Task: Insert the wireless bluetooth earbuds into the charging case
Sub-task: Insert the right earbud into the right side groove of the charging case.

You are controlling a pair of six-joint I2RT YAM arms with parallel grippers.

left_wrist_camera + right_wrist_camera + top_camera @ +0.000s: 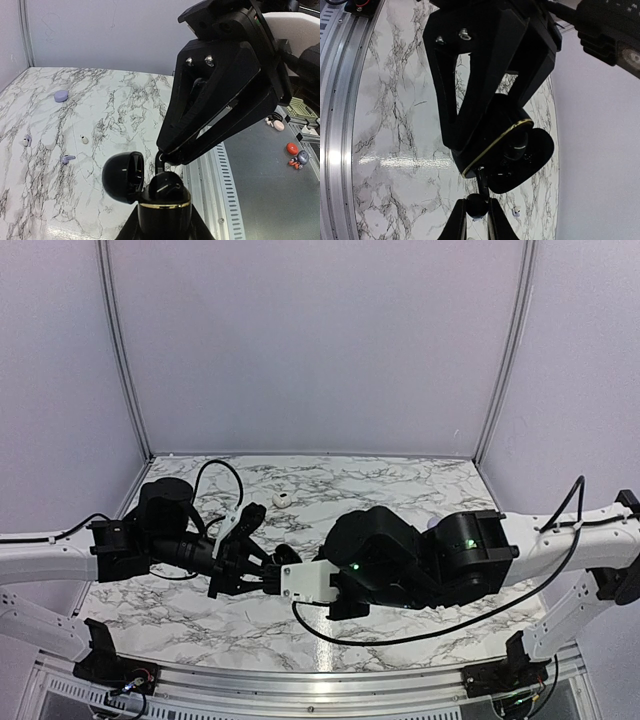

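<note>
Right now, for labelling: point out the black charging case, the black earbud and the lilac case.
black charging case (165,219), left wrist view, body under gold rim
black earbud (477,203), right wrist view, rounded head
lilac case (61,95), left wrist view, top face

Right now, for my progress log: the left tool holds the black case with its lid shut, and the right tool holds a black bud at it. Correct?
No, the lid is open, not shut. The left wrist view shows it swung aside from the case in the left tool; the right tool does hold a black bud at it.
</note>
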